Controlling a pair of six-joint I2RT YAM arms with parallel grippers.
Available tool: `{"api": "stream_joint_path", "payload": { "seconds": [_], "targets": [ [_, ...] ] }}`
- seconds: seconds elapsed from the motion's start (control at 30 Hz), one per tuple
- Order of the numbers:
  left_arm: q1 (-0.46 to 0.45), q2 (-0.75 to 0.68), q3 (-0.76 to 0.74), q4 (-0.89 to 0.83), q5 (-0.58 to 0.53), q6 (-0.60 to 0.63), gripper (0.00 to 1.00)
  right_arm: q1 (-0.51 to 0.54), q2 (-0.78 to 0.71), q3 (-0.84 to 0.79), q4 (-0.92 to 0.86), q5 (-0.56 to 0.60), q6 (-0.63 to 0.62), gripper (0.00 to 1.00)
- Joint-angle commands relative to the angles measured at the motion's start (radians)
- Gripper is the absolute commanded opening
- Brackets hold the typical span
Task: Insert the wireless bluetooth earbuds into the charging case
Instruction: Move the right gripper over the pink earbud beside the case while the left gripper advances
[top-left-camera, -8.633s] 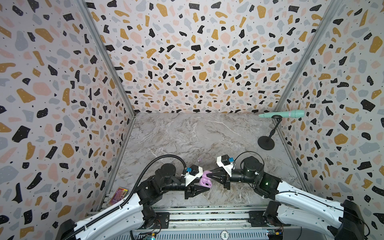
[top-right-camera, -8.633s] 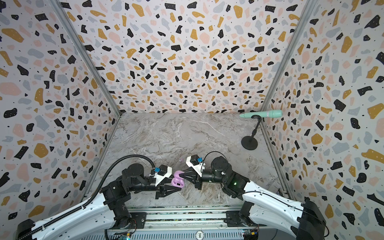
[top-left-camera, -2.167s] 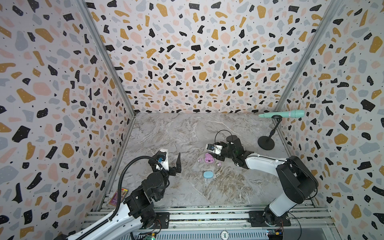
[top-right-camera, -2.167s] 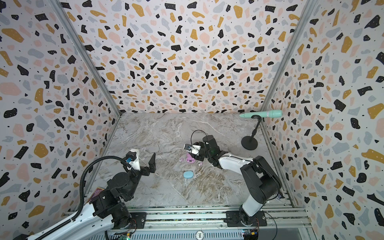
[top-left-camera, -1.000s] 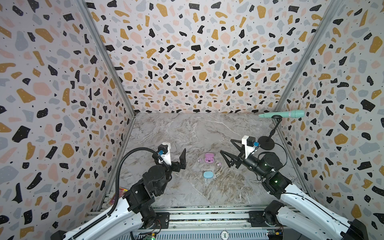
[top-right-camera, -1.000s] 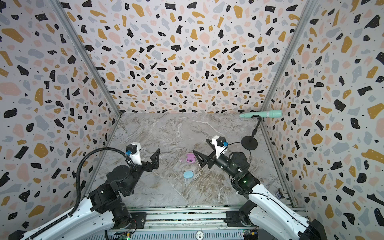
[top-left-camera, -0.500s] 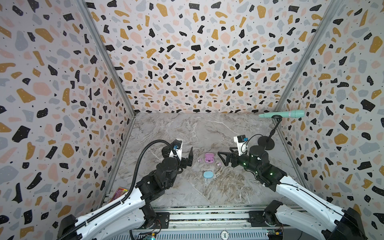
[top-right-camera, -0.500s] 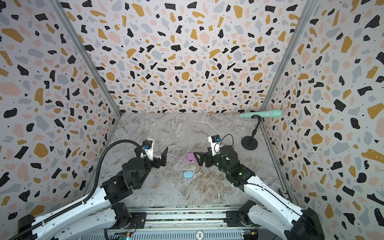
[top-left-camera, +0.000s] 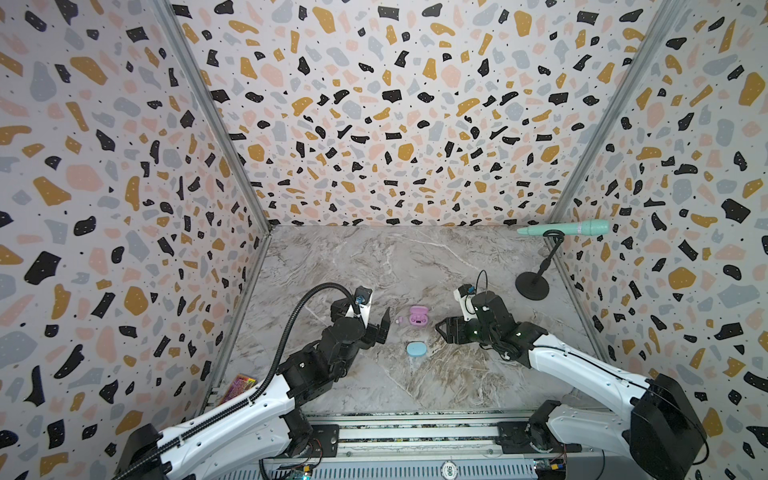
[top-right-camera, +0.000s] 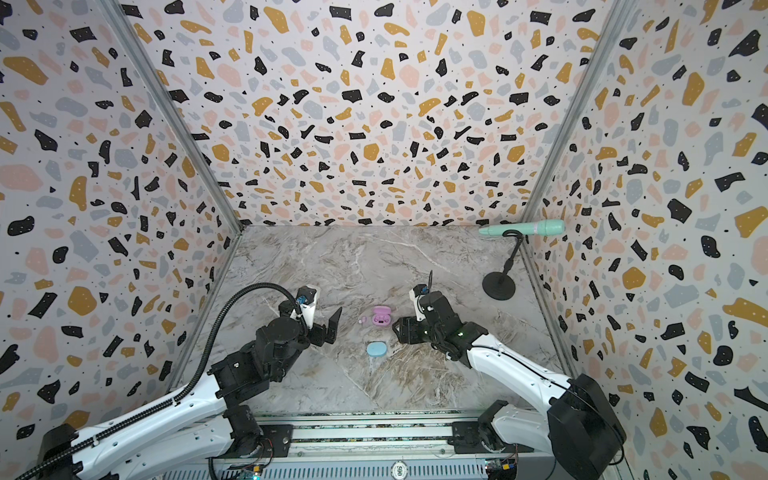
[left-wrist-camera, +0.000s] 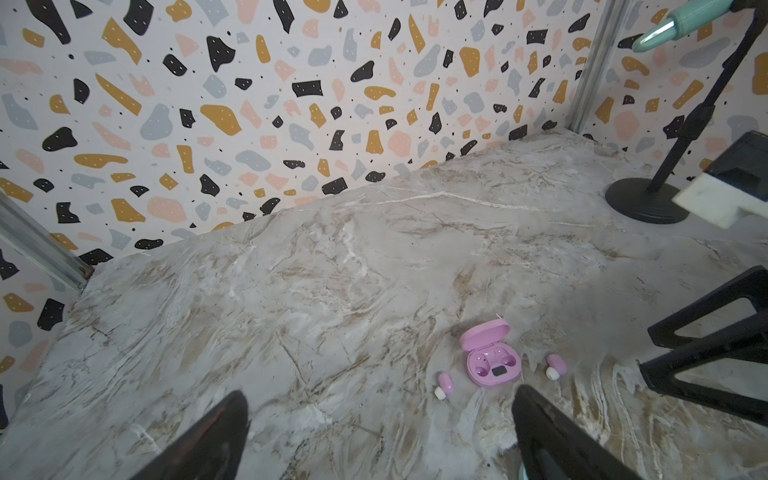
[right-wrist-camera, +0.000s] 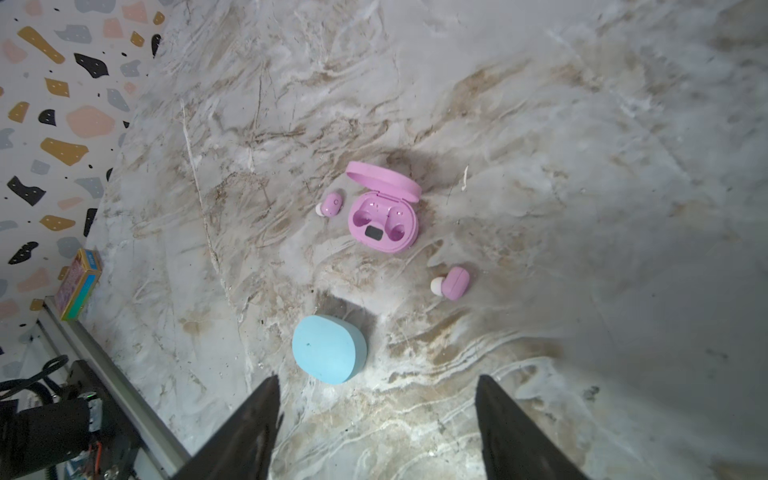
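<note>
On the table (right-wrist-camera: 582, 166), the pink case (right-wrist-camera: 382, 222) sits open and empty, both earbuds (right-wrist-camera: 453, 283) loose beside it; left gripper (left-wrist-camera: 380, 403) and right gripper (right-wrist-camera: 377, 381) hover, fingers apart, holding nothing.

A black round-based stand (top-left-camera: 533, 286) is standing at the back right of the marble tabletop (top-left-camera: 374, 266), close to the terrazzo-patterned wall (top-left-camera: 374, 104), and is carrying a mint-green wand (top-left-camera: 567, 228) lying level across its top ring. A small colourful box (top-left-camera: 239, 384) is lying at the front left corner, against the left wall.
</note>
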Motion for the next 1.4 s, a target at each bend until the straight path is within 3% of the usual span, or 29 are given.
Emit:
{"api": "stream_joint_path", "payload": {
  "seconds": [0.0, 0.33, 0.63, 1.37],
  "targets": [
    [-0.002, 0.003, 0.008, -0.006, 0.003, -0.02, 1.0, 0.008, 0.024, 0.048, -0.034, 0.012, 0.057, 0.68],
    [-0.002, 0.018, 0.017, -0.017, 0.015, -0.02, 1.0, 0.008, 0.19, 0.119, -0.072, 0.105, 0.156, 0.56],
    [-0.003, 0.01, 0.016, -0.017, 0.028, -0.015, 1.0, -0.012, 0.309, 0.194, -0.086, 0.111, 0.145, 0.43],
    [-0.002, 0.028, 0.017, -0.017, 0.04, -0.007, 1.0, -0.054, 0.389, 0.161, -0.014, 0.034, 0.116, 0.32]
  ]
}}
